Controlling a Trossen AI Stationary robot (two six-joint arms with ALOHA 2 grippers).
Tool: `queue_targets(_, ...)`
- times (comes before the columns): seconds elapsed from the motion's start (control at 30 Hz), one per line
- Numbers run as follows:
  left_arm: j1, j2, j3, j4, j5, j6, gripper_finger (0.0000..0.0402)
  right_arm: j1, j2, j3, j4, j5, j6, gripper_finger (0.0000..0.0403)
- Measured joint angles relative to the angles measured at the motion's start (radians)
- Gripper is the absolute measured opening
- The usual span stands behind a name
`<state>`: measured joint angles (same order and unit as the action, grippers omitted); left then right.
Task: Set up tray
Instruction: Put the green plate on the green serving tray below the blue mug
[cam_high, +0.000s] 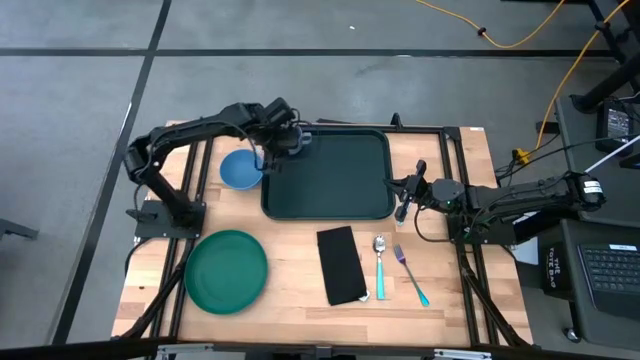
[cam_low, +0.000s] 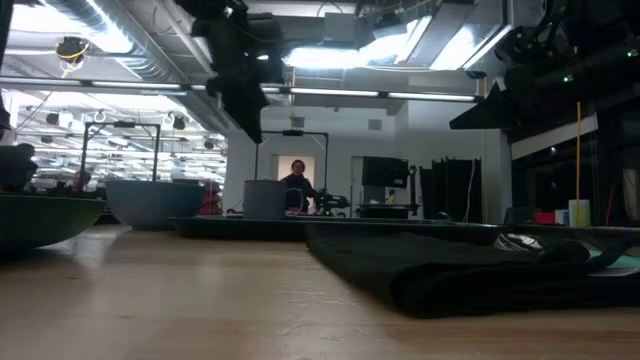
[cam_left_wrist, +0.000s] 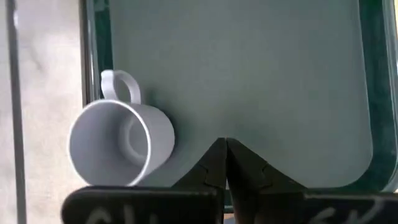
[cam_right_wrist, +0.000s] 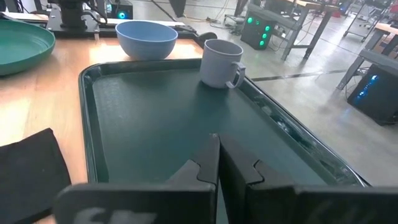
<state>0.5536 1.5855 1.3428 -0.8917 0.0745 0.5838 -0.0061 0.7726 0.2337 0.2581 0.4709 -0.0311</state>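
The dark green tray (cam_high: 325, 172) lies flat on the table's far middle. A pale grey mug (cam_left_wrist: 121, 143) stands upright in the tray's far-left corner (cam_right_wrist: 219, 62), its handle towards the right. My left gripper (cam_high: 290, 140) hangs above that corner beside the mug, shut (cam_left_wrist: 224, 155), touching nothing. My right gripper (cam_high: 400, 197) is at the tray's right edge, pointing across it towards the mug, shut (cam_right_wrist: 217, 155) and empty. In the low view the mug (cam_low: 265, 198) stands on the tray (cam_low: 300, 228).
A blue bowl (cam_high: 240, 168) stands just left of the tray. A round green plate (cam_high: 226, 270) lies near-left. A black folded napkin (cam_high: 340, 265), a spoon (cam_high: 380, 265) and a fork (cam_high: 410, 275) lie side by side near the tray's near edge.
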Motion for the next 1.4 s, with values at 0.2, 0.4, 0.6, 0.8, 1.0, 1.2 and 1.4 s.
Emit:
queue_targets(0.2, -0.036, -0.140, -0.168, 0.122, -0.011, -0.102, 0.0001, 0.000, 0.000, 0.000, 0.000, 0.000, -0.001, 0.0010)
queue_targets(0.4, -0.168, -0.261, -0.288, 0.140, -0.202, -0.261, 0.0002, 0.000, 0.000, 0.000, 0.035, 0.000, -0.002, 0.0010)
queue_targets(0.6, -0.356, -0.282, -0.301, 0.127, -0.272, -0.405, 0.0003, 0.000, 0.000, 0.000, 0.056, -0.003, -0.015, 0.0010)
queue_targets(0.8, -0.531, -0.275, -0.301, 0.125, -0.365, -0.575, 0.0001, 0.005, 0.000, 0.000, 0.047, -0.143, -0.035, 0.0010)
queue_targets(1.0, -0.675, -0.245, -0.301, 0.133, -0.381, -0.763, 0.0001, 0.014, 0.000, 0.000, 0.043, -0.152, -0.131, 0.0010)
queue_targets(1.2, -0.803, -0.149, -0.285, 0.130, -0.363, -0.999, 0.0002, 0.020, 0.000, 0.001, 0.013, -0.163, -0.132, 0.0010)
queue_targets(1.4, -0.919, -0.040, -0.158, 0.074, -0.359, -1.161, 0.0002, 0.047, 0.000, 0.001, -0.017, -0.241, -0.109, 0.0010)
